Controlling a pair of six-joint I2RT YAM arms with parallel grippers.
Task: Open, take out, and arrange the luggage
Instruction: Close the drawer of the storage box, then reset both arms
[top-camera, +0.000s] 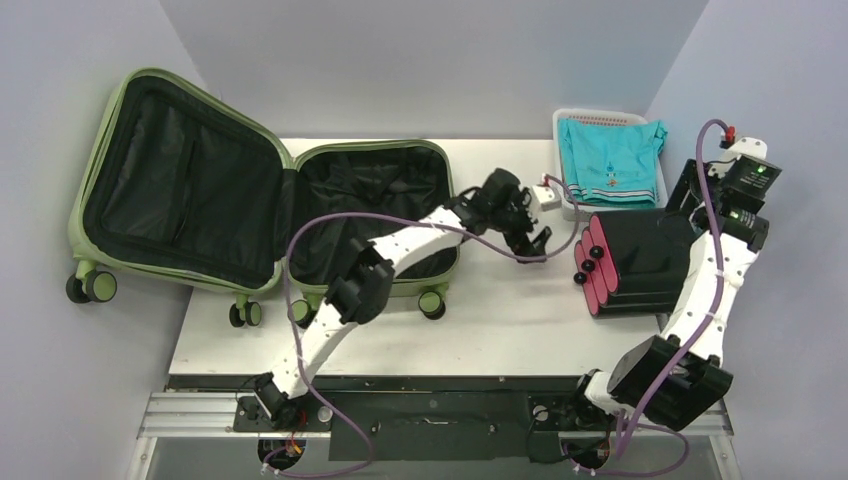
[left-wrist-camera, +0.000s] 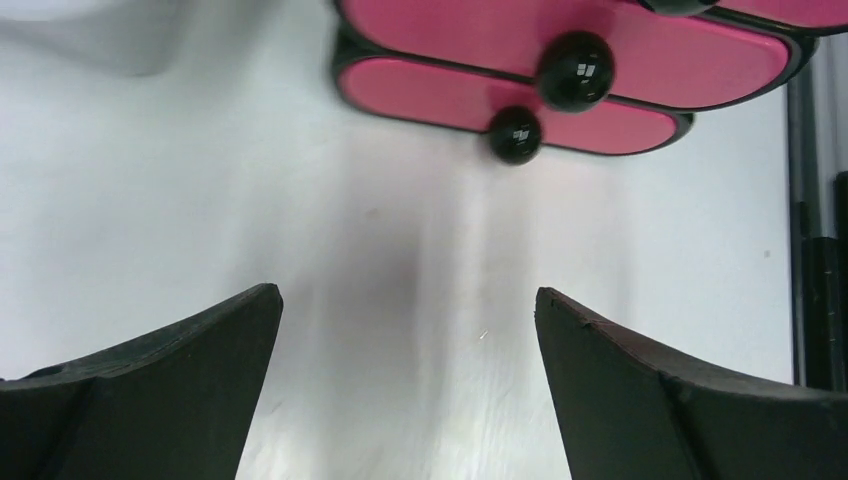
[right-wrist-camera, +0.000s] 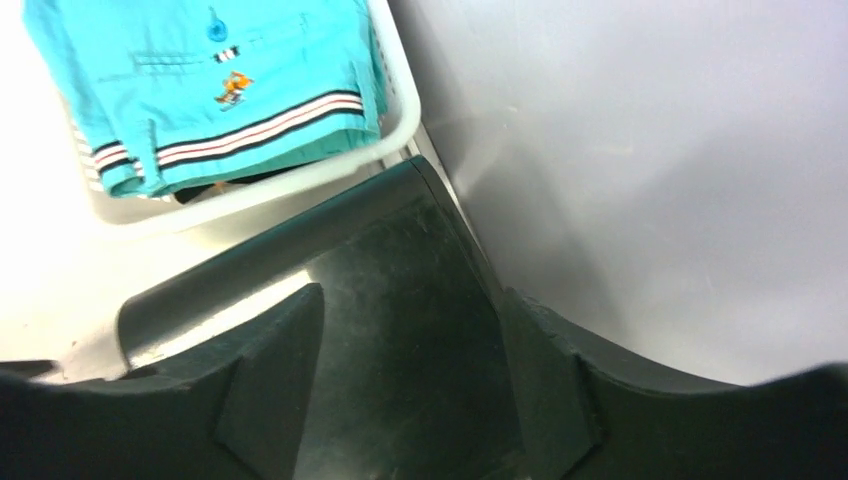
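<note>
Luggage at table's left, basket with garment back right, smaller case before it.

Light: bright, even, from above. Shadows: soft and faint on the tabletop. Glare: small square glints on two black knobs; tabletop washed pale. Focus: my left fingers slightly soft, streaky blur between them.

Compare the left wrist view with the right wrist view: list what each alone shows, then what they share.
Left wrist only: the small black case seen from its pink-red side, its round black knobs, and the open left pincer above the white table. Right wrist only: turquoise shorts in the white basket, the grey wall, and the right pincer over the case's black shell. Shared: that case and the table.
</note>
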